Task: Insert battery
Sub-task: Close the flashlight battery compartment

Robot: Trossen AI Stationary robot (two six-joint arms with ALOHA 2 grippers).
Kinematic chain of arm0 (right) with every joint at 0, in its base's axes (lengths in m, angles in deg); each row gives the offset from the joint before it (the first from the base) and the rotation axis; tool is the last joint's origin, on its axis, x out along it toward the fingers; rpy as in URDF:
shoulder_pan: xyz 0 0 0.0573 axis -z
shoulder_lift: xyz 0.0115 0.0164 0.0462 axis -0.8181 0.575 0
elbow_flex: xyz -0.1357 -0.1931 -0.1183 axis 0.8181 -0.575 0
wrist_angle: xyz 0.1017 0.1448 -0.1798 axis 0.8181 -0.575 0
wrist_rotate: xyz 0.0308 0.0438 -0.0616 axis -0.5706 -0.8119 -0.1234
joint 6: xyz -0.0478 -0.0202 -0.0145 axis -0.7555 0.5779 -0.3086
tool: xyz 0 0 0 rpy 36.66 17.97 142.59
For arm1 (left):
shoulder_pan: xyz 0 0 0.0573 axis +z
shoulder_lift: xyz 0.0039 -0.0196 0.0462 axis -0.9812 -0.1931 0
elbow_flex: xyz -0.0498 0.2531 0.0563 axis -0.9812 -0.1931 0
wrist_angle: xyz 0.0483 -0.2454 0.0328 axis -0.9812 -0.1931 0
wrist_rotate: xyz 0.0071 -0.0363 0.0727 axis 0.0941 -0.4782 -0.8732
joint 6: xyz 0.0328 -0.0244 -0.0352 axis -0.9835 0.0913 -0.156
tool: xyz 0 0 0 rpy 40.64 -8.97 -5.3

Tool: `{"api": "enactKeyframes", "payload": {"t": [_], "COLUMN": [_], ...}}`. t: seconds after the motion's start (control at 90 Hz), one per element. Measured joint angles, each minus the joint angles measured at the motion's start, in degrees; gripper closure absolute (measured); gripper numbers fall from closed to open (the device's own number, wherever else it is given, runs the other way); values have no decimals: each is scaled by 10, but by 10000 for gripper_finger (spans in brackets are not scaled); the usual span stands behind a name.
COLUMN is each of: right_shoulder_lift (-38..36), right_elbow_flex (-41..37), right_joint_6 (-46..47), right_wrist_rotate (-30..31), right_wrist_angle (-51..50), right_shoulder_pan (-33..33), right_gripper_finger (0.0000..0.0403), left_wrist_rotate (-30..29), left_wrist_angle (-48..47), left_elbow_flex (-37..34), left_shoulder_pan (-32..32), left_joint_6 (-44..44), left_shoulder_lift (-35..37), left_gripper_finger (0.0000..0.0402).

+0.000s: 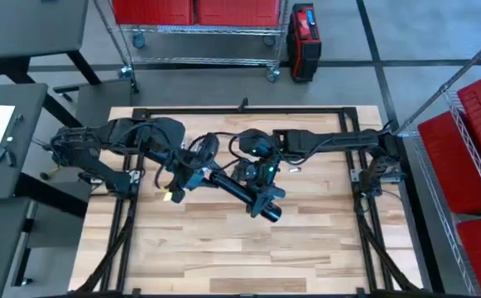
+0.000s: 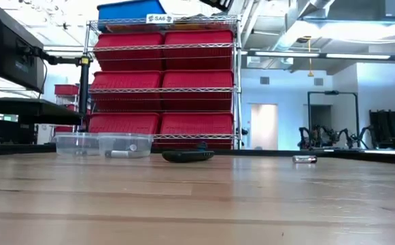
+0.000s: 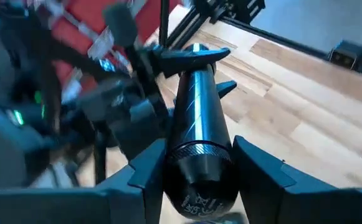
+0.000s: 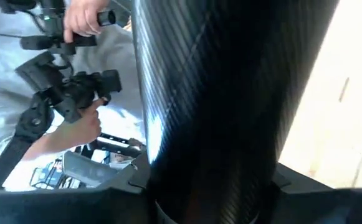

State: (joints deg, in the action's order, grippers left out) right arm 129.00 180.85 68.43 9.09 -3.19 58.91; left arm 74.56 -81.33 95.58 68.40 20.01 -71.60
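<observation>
A long black flashlight (image 1: 242, 193) hangs slantwise above the middle of the table, its wide head (image 1: 271, 212) toward the near right. My left gripper (image 1: 200, 172) is shut on its knurled tail end, and my right gripper (image 1: 255, 187) is shut on its barrel farther along. A small silvery battery (image 2: 304, 159) lies on the table by its side, seen in the high view as a small battery (image 1: 294, 170) just right of the right gripper. The low view shows neither gripper. My left gripper pinches the flashlight's knurled tail end (image 3: 199, 163) between its two fingers (image 3: 144, 174), coming from the table's left, the fingers lying roughly along the barrel. The flashlight is lifted clear of the table. My right gripper pinches the flashlight's barrel (image 4: 212, 155) between its two fingers, which lie across it. It comes from the far right, pointing down at a slant. The barrel fills the wrist view and hides the pads.
Two clear plastic containers (image 2: 102, 144) and a dark oblong object (image 2: 188, 156) stand at the table's far edge. A small yellow thing (image 1: 167, 197) lies under the left arm. A person's hands (image 4: 84, 127) hold my control handles beyond the table. Red-bin shelves (image 2: 163, 88) stand behind.
</observation>
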Motion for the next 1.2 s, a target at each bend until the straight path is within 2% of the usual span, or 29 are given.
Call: {"api": "enactKeyframes", "payload": {"t": [0.211,0.3,0.444,0.5,0.556,0.833,1.144,1.2], "right_shoulder_lift": [0,0,1,0,1,-3,-1,-1], "right_elbow_flex": [0,0,7,5,5,5,4,2], "right_joint_6": [0,-17,-58,-62,-71,-94,-74,-76], "right_wrist_rotate": [-10,-1,60,66,74,97,96,106], "right_wrist_angle": [20,1,-14,-43,-31,-37,-38,-43], "right_shoulder_pan": [0,-2,-5,-4,-4,-11,-4,-3], "right_gripper_finger": [271,271,271,271,271,271,271,271], "left_wrist_rotate": [-36,-52,-103,-134,-161,-252,-263,-299], "left_wrist_angle": [5,2,19,14,7,-1,-40,-52], "left_elbow_flex": [0,-1,-4,-7,-7,-4,-5,-5], "left_shoulder_pan": [-15,-15,-16,-17,-18,-39,-46,-46], "left_joint_6": [-174,-188,-149,-136,-113,37,172,201], "left_shoulder_lift": [2,2,3,1,11,59,81,91], "left_gripper_finger": [266,263,203,186,176,168,167,167]}}
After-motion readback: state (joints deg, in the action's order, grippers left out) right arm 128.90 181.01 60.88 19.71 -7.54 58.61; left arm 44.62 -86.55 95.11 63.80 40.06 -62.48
